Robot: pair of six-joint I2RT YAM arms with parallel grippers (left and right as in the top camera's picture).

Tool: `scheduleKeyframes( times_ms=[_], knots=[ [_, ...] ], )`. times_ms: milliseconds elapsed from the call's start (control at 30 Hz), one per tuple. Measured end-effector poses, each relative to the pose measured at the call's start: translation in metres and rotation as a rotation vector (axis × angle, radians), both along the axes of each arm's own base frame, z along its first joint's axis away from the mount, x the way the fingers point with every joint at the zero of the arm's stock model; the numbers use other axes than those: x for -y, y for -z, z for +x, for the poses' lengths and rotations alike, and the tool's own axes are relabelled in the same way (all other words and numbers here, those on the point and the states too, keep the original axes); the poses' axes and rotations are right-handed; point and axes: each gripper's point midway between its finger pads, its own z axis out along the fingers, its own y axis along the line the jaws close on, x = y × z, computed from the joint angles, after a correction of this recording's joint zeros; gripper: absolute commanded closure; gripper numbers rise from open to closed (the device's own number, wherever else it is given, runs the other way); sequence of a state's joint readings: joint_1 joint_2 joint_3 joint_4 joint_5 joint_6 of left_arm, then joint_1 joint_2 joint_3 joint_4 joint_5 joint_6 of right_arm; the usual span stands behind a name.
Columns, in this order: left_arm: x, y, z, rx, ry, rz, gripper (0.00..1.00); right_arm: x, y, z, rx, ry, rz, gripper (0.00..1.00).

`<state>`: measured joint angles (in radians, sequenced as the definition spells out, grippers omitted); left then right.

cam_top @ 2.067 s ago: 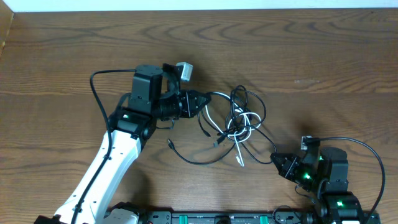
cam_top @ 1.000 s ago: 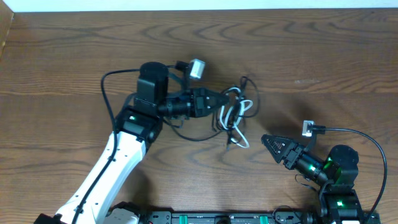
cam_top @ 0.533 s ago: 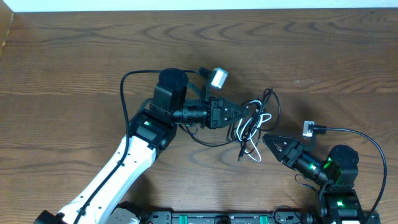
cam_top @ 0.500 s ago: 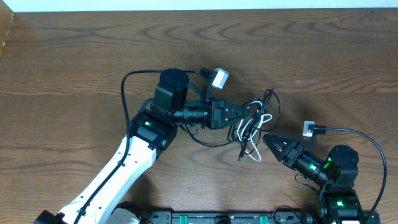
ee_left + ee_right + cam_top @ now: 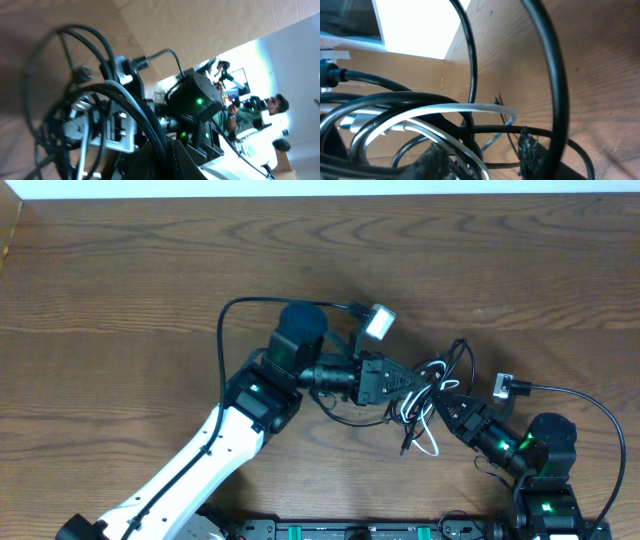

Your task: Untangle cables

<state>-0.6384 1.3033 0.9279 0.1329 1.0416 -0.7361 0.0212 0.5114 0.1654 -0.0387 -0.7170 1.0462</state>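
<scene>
The task is only beginning, as I judge it: the cables (image 5: pixel 440 370) are making one knot of black and white loops, and no cord is lying free. The knot is hanging above the table (image 5: pixel 120 280) right of the middle, toward the robot's edge, between the two arms. The left gripper (image 5: pixel 412 386) is clenching black strands of it. The right gripper (image 5: pixel 448 408) is reaching into the knot with its fingers (image 5: pixel 436 159) apart; the white cord (image 5: pixel 470 107) and black ones are crossing between them, not yet pinched.
</scene>
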Motion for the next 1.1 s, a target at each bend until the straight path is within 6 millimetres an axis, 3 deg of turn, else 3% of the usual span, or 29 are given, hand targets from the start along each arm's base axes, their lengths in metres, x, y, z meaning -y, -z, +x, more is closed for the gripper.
scheduleKeyframes(
  times_ms=[100, 167, 333, 433, 600, 800, 900, 967, 1100],
  knots=[
    [0.005, 0.000, -0.009, 0.000, 0.026, 0.000, 0.92, 0.001, -0.002, 0.002, 0.000, 0.013, 0.008, 0.79],
    [0.008, 0.000, -0.013, 0.001, 0.038, -0.001, 0.92, 0.002, -0.003, 0.003, 0.005, 0.021, 0.012, 0.98],
    [0.008, 0.001, -0.013, -0.001, 0.038, 0.002, 0.92, 0.004, -0.003, 0.005, 0.043, 0.019, -0.036, 0.99],
    [0.006, 0.003, -0.006, -0.005, 0.012, 0.010, 0.92, 0.010, 0.011, 0.003, 0.011, 0.035, -0.100, 0.99],
    [-0.009, 0.020, 0.019, -0.046, -0.069, 0.044, 0.92, 0.022, 0.032, -0.002, -0.079, 0.088, -0.182, 0.99],
    [-0.052, 0.020, 0.068, -0.055, -0.221, 0.034, 0.89, 0.038, 0.053, -0.006, -0.166, 0.166, -0.249, 0.98],
    [-0.077, 0.018, 0.090, -0.050, -0.304, 0.026, 0.64, 0.046, 0.062, -0.006, -0.194, 0.207, -0.280, 0.99],
    [-0.092, 0.017, 0.102, -0.053, -0.356, 0.026, 0.38, 0.050, 0.065, -0.004, -0.190, 0.225, -0.298, 0.99],
    [-0.101, 0.025, 0.099, -0.074, -0.367, 0.062, 0.10, 0.046, 0.057, 0.004, -0.101, 0.193, -0.309, 0.99]
  ],
)
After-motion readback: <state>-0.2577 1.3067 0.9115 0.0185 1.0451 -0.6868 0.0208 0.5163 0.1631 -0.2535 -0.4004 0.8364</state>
